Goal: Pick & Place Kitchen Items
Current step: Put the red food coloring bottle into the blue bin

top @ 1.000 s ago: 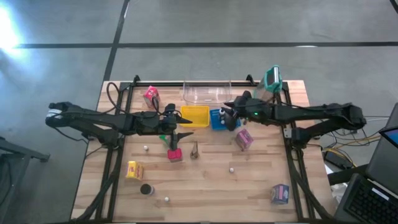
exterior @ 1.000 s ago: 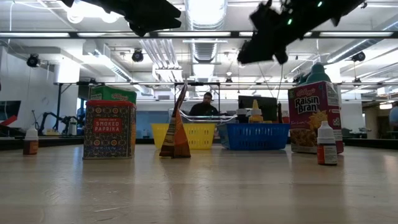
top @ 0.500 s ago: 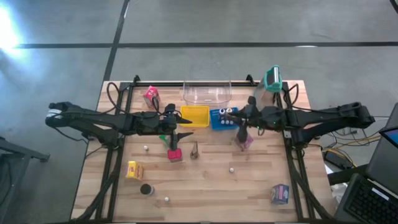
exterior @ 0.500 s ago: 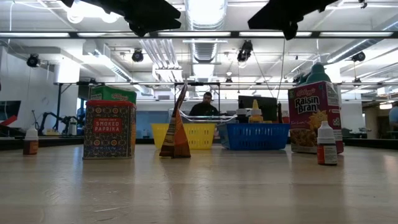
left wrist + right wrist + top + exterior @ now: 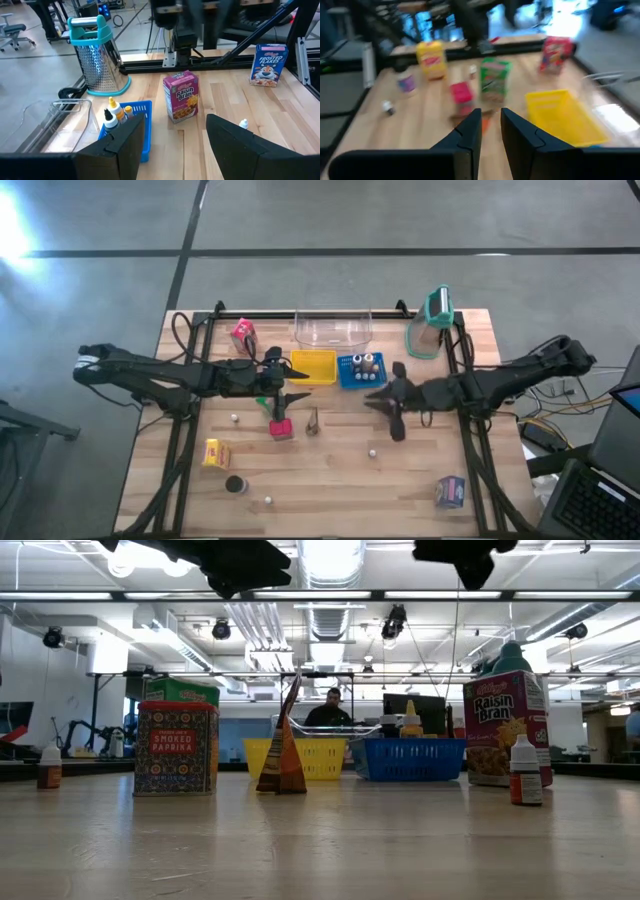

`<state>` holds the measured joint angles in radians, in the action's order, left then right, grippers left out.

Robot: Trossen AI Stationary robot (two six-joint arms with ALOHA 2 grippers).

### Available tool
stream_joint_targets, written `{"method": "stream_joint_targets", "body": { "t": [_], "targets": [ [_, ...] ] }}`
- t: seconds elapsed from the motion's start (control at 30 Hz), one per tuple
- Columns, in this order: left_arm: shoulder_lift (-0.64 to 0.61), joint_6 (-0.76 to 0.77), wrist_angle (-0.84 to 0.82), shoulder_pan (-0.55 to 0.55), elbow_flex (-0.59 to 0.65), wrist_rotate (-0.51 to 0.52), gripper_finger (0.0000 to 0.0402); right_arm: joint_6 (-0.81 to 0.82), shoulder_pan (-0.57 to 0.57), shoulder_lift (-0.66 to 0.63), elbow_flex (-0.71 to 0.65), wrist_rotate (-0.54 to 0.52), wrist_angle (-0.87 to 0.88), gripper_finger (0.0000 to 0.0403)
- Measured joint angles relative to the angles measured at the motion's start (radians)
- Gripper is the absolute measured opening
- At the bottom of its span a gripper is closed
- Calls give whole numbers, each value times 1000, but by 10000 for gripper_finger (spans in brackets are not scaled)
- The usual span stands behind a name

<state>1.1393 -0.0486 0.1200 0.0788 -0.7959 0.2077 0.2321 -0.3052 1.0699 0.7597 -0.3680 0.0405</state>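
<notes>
Two arms: both reach over the desk [image 5: 330, 470] toward its middle.
Left gripper [image 5: 292, 397]: above the red paprika carton [image 5: 281, 428] and green carton [image 5: 263, 402], fingers apart, holding nothing.
Right gripper [image 5: 385, 402]: right of centre, over the Raisin Bran carton [image 5: 181, 96]; fingers nearly together with a narrow gap, nothing between them.
Blue basket [image 5: 360, 369]: far centre, holds small bottles.
Yellow basket [image 5: 312, 366]: just left of the blue one.
Loose items: Frosted Flakes carton [image 5: 450, 491] near right; yellow carton [image 5: 216, 452] and dark disc [image 5: 236, 484] near left; pink carton [image 5: 243, 334] far left.
Grater [image 5: 430, 323]: far right, teal-handled.
</notes>
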Motion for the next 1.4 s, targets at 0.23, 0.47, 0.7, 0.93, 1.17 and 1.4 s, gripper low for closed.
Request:
{"method": "stream_joint_targets", "body": {
  "t": [0.23, 0.47, 0.7, 0.93, 1.17, 1.4],
  "targets": [
    [0, 0, 0, 1, 0, 0, 218, 159, -155, 1, 0, -28, 77, 57],
    [0, 0, -4, 1, 0, 0, 218, 373, -264, 68, 0, -78, 154, 66],
    [0, 0, -7, 0, 0, 0, 218, 550, -297, 224, 94, -32, 367, 69],
    [0, 0, -8, 0, 0, 0, 218, 557, -300, 454, 348, 34, 670, 84],
    [0, 0, -9, 0, 0, 0, 218, 557, -285, 637, 543, 122, 905, 91],
    [0, 0, -9, 0, 0, 0, 218, 486, -217, 714, 603, 231, 964, 69]
  ]
}}
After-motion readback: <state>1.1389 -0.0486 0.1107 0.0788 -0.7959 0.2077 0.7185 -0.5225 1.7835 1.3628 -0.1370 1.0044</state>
